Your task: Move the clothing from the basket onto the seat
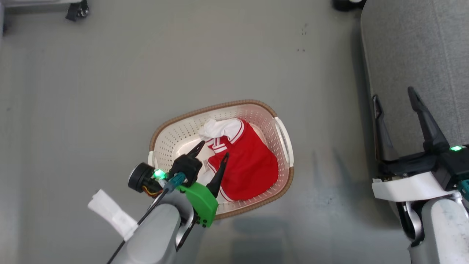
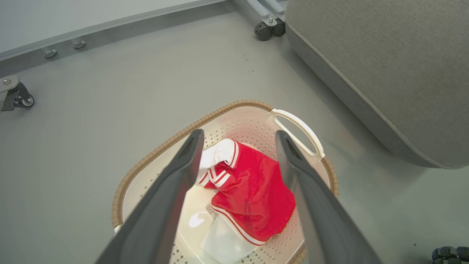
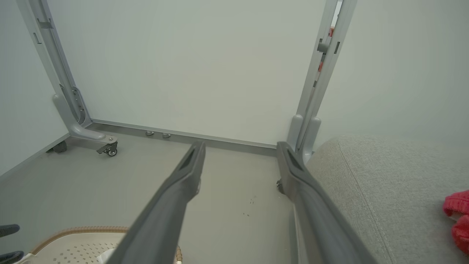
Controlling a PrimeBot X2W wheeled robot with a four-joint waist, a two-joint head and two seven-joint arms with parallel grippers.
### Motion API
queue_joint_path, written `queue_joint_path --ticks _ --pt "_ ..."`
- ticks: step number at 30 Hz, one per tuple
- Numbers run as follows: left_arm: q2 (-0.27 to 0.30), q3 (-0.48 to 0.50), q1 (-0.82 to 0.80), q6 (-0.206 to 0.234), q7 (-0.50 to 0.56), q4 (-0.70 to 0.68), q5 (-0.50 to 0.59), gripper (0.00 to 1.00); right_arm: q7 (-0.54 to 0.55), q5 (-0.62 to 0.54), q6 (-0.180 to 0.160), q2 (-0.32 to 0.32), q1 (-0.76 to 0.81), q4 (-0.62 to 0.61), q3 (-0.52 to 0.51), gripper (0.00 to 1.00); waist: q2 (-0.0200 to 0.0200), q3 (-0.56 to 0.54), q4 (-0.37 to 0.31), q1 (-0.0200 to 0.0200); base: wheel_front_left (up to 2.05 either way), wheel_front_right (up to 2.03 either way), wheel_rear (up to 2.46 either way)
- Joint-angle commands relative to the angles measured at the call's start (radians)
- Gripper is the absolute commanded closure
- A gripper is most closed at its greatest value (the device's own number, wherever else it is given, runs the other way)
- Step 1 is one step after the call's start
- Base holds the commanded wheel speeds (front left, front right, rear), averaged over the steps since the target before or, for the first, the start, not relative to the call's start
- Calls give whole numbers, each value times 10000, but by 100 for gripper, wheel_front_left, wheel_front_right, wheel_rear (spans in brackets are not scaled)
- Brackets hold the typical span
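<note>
Head view puts my left gripper (image 1: 215, 148) over the near-left part of the basket (image 1: 220, 106), both fingers spread wide with nothing between them. The red and white garment (image 1: 249, 165) lies inside, just ahead and to the right of my fingertips, bunched on the basket's bottom. Its long axis runs from the white-trimmed end at the upper left down to the red hem at the lower right. Along my left wrist's line of sight the fingers frame that trimmed end, but they are apart from the cloth, above it. My right gripper (image 1: 392, 93) is likewise spread and empty, over the edge of the seat (image 1: 414, 55), well apart from the basket. So the left arm is plainly the nearer one, and I judge the coming move to be a descent onto the bunched cloth, then a carry rightward to the seat.
</note>
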Motion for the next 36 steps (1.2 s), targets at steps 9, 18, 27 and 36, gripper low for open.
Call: queue_joint_path --ticks 9,18,27,36 --pt "49 -2358 -3060 -38 1440 2149 -3087 0 -2 -265 -14 -183 -1365 -602 -101 0 0 3437 -291 -1 0 0 0" --pt "68 -2992 -4433 -40 2113 3183 -5161 0 -2 -485 -16 -117 -1859 -1011 97 0 0 4595 -559 -1 0 0 0" --pt "168 -3247 -5408 -41 2113 4089 -6244 0 -2 -482 -14 11 -2094 -1166 197 0 0 5300 -774 -1 0 0 0" --pt "202 -3221 -6006 -41 1946 4654 -7023 0 -2 -552 -16 75 -2287 -1236 398 0 0 5752 -1059 -1 0 0 0"
